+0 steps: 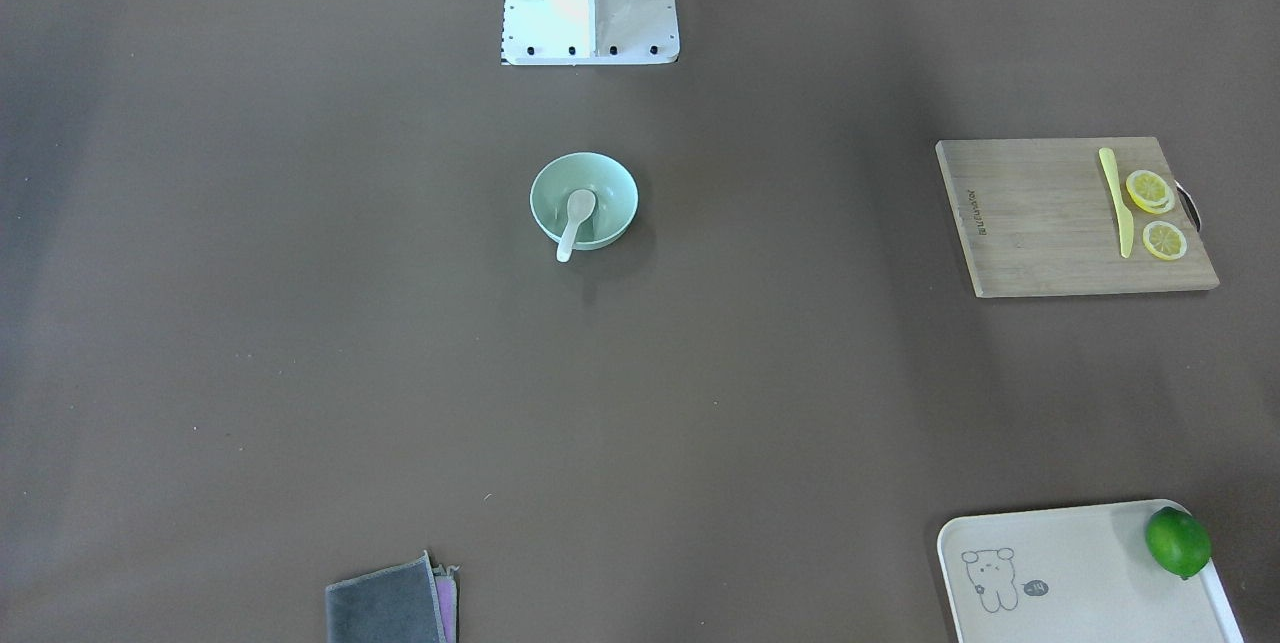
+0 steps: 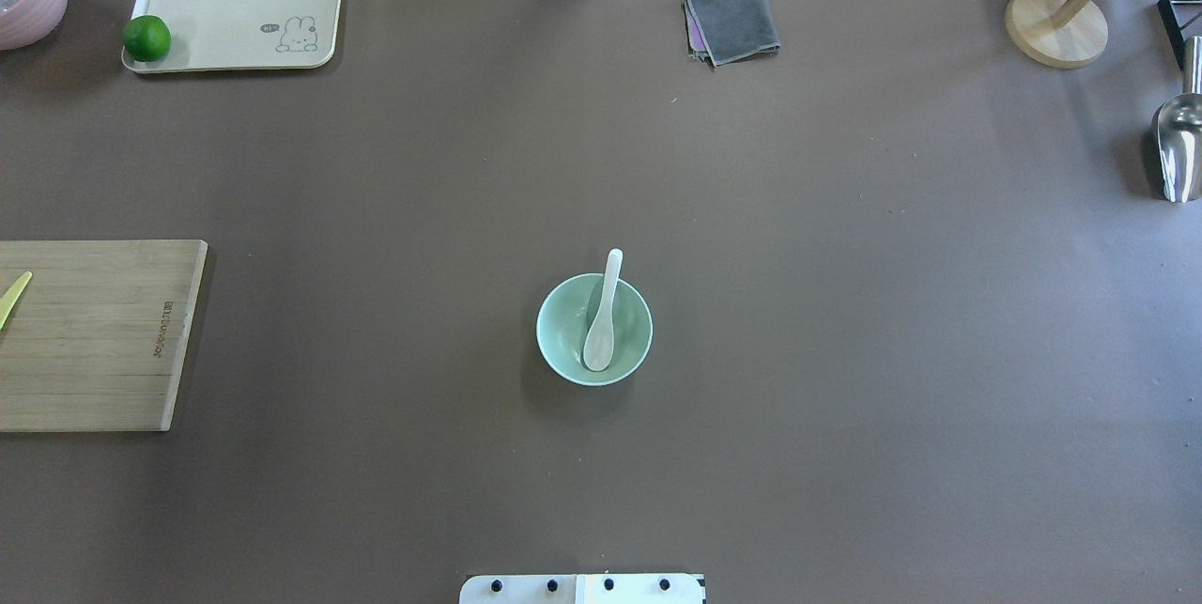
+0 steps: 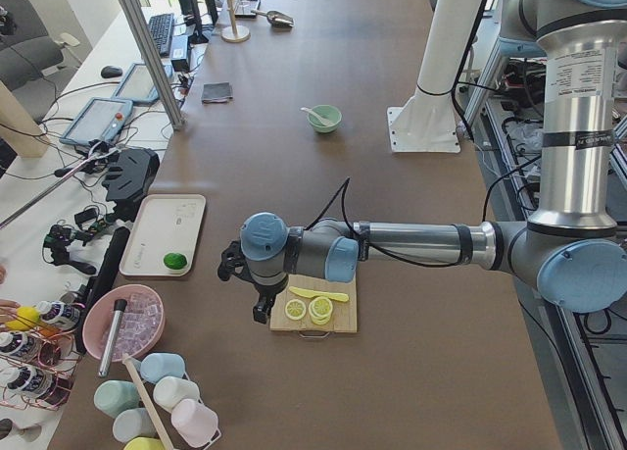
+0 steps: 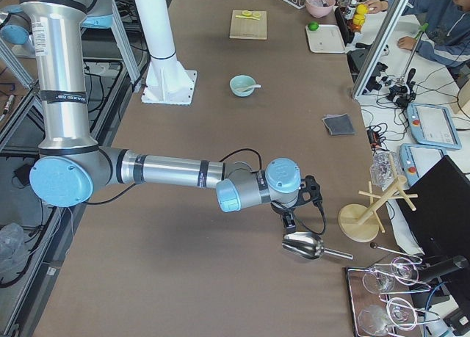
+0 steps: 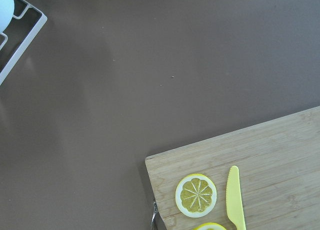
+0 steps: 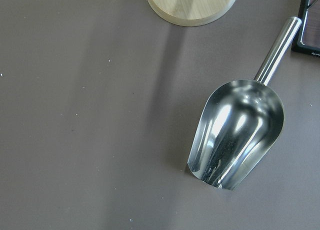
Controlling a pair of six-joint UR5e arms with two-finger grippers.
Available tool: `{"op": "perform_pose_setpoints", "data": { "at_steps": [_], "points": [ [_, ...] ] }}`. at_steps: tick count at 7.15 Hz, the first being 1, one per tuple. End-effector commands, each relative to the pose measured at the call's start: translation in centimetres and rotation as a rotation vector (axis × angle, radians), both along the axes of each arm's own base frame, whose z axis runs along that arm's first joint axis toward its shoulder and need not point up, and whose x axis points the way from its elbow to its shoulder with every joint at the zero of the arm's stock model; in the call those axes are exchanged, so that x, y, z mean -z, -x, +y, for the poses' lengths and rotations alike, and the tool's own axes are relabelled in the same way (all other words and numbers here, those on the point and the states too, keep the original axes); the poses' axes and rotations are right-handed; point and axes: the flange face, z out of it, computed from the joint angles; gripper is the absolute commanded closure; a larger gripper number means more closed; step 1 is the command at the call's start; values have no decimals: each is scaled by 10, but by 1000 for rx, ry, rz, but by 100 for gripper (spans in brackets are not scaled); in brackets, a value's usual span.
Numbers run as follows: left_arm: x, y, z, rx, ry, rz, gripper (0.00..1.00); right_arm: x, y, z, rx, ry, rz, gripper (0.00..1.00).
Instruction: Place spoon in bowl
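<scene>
Starting left, a grained bamboo board (image 2: 94,341) lies flat on the matte brown desk (image 2: 845,303). At centre, the glossy white spoon (image 2: 601,322) rests in the smooth round mint bowl (image 2: 563,346), its handle over the rim. Right, a polished steel scoop (image 2: 1178,148) lies. I cannot tell the fingers' spread on the left gripper (image 3: 259,311) or the right gripper (image 4: 288,224).

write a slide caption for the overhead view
White spoon resting in the mint-green bowl mid-table, scoop inside, handle leaning over the far rim.
</scene>
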Motion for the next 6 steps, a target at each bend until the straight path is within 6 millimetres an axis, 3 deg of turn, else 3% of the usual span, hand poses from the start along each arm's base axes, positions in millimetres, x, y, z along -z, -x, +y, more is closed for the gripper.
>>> {"op": "perform_pose_setpoints", "data": {
  "at_steps": [1, 6],
  "points": [
    [4, 2, -4, 4, -18, -28, 2, -4, 0, 2, -2, 12, -3, 0],
    [19, 3, -1, 3, -45, -19, 2, 1, 1, -3, 0, -14, -5, 0]
  ]
}}
